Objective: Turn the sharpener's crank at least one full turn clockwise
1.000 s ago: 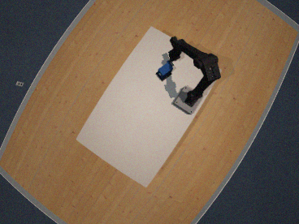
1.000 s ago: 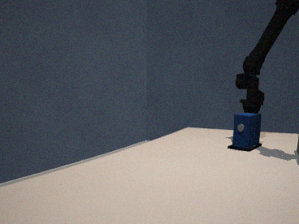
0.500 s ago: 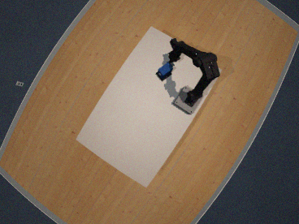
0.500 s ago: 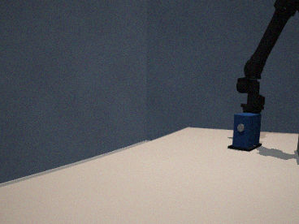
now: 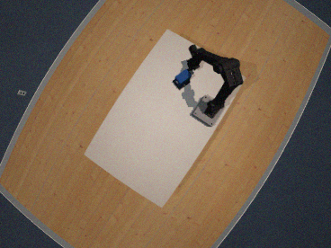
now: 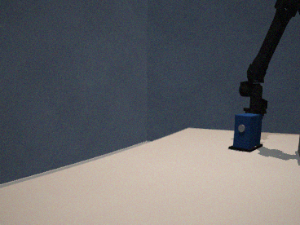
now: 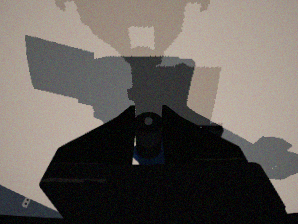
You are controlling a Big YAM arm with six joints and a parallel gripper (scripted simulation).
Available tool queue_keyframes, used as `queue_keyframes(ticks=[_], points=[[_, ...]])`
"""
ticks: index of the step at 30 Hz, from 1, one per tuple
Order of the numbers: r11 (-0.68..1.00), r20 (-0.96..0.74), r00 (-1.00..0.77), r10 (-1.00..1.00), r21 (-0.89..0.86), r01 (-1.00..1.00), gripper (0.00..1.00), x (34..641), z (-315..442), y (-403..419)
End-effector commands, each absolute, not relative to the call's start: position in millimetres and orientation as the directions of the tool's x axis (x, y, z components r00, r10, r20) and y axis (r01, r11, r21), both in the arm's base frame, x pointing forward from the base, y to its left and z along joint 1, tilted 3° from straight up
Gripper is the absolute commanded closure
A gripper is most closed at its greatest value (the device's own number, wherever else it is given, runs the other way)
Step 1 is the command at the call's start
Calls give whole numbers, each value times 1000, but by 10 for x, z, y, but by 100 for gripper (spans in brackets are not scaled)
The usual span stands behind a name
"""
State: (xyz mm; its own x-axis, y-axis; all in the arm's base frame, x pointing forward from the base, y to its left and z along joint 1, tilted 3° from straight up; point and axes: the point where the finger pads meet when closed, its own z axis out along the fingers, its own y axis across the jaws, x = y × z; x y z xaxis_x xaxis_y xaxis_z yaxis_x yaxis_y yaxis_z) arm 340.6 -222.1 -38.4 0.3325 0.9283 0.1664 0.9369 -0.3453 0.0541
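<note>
On the white mat, toward its far right side, I see the blue sharpener standing upright on its dark base. My gripper sits behind it, clenched on the crank handle.

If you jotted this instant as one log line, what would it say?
pincer: shut on crank handle | sharpener: blue, upright on white mat | arm: reaching down behind sharpener | stage: cranking
</note>
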Motion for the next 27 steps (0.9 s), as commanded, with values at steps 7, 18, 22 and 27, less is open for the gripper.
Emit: queue_keyframes(ticks=[7, 18, 22, 27], points=[[-344, 174, 335, 926, 29, 938, 85, 3246, -576, -2196], [-344, 170, 333, 927, 40, 938, 85, 3132, -581, -2158], [-344, 165, 331, 929, 53, 938, 85, 3111, -535, -2160], [-343, 164, 331, 929, 55, 938, 85, 3040, -505, -2133]])
